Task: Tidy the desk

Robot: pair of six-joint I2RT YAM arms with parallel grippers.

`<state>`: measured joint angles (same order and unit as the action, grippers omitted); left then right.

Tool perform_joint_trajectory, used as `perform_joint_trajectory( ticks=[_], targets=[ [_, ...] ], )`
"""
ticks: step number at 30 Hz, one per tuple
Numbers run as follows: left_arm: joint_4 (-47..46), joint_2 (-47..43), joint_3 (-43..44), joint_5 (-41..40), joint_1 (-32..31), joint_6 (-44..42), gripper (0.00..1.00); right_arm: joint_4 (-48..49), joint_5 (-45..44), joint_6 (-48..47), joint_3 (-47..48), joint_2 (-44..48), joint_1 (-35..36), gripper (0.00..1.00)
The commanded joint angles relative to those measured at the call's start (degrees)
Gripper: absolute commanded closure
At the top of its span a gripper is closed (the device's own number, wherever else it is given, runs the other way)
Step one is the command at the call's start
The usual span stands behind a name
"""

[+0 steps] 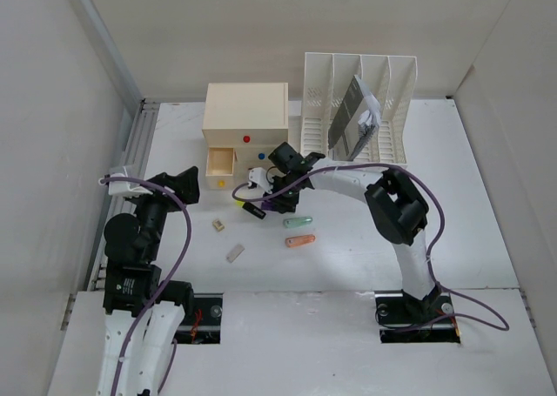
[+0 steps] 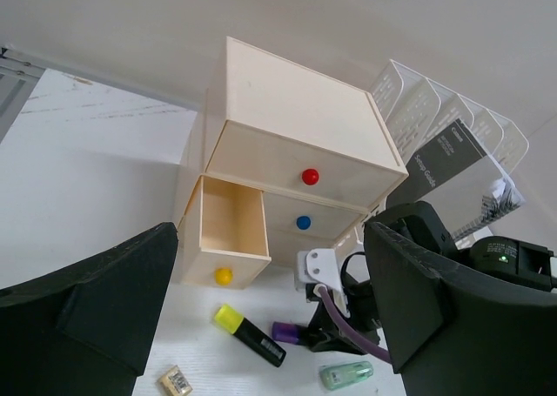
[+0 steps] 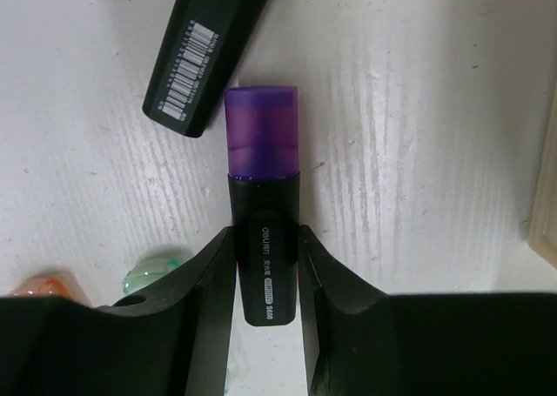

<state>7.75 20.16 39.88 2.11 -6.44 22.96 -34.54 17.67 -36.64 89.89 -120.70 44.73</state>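
The white desk (image 1: 470, 204) holds scattered stationery. My right gripper (image 1: 266, 201) is shut on a black highlighter with a purple cap (image 3: 263, 178), low over the desk in front of the cream drawer box (image 1: 246, 109). The highlighter also shows in the left wrist view (image 2: 291, 332). A black highlighter with a yellow cap (image 1: 252, 209) lies just to its left on the desk. The box's lower left drawer (image 2: 231, 218) stands open and empty. My left gripper (image 1: 183, 183) is open and empty, raised left of the box.
A green item (image 1: 302, 221), an orange item (image 1: 300, 241), a tan eraser (image 1: 218, 225) and a grey piece (image 1: 234, 253) lie on the near desk. A white file rack (image 1: 357, 83) with booklets stands at the back right. A grey rail (image 1: 139, 135) runs along the left edge.
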Motion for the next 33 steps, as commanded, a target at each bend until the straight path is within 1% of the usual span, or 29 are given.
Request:
perform_joint_trajectory(
  ticks=[1,3,6,8,11,15,16,17,19,21,24,28,33],
  targets=[
    [-2.12,-0.74,0.02,-0.79,-0.24,-0.81,0.14,-3.59,3.15,-0.88,1.78,0.21,0.36,0.86],
    [-2.12,-0.74,0.02,-0.79,-0.24,-0.81,0.14,-3.6,4.3,-0.89,2.4,2.13,0.36,0.89],
    [-2.12,-0.74,0.02,-0.79,-0.24,-0.81,0.14,-4.65,4.3,-0.89,3.8,5.12,0.36,0.89],
    [-2.12,-0.74,0.02,-0.79,-0.24,-0.81,0.14,-4.65,4.3,-1.41,5.38,7.14,1.67,0.89],
    [-2.12,-0.74,0.02,-1.32,-0.24,-0.81,0.14,-4.65,2.11,-1.41,7.66,10.48,2.29,0.89],
    [-2.12,-1.27,0.02,-1.32,-0.24,-0.81,0.14,-4.65,0.08,-0.89,15.55,12.24,2.82,0.89],
    [-2.12,-1.27,-0.5,-1.84,-0.24,-0.81,0.14,-4.65,-0.7,-0.89,18.63,12.25,2.82,0.89],
    [-2.12,-1.79,-0.5,-1.85,-0.24,-0.81,0.14,-4.65,-0.71,-0.89,18.66,12.25,2.82,0.89],
    [-2.12,-1.79,-0.5,-1.85,-0.24,-0.81,0.14,-4.65,-1.41,-0.36,22.59,12.25,3.34,0.89],
    [-2.12,-1.79,-0.5,-1.85,-0.24,-0.81,0.14,-1.86,-1.94,-0.36,24.28,12.25,3.96,0.89],
    [-2.65,-1.79,-0.5,-1.85,-0.24,-0.81,0.14,3.41,-1.94,0.87,24.28,11.64,3.96,0.89],
    [-2.65,-1.79,-0.5,-1.85,-0.24,-0.81,0.14,9.3,1.57,2.72,26.65,8.65,4.49,0.89],
    [-2.65,-1.79,-0.5,-1.85,-0.24,-0.81,0.14,11.17,4.12,3.33,29.89,4.26,5.1,0.88]
  ],
)
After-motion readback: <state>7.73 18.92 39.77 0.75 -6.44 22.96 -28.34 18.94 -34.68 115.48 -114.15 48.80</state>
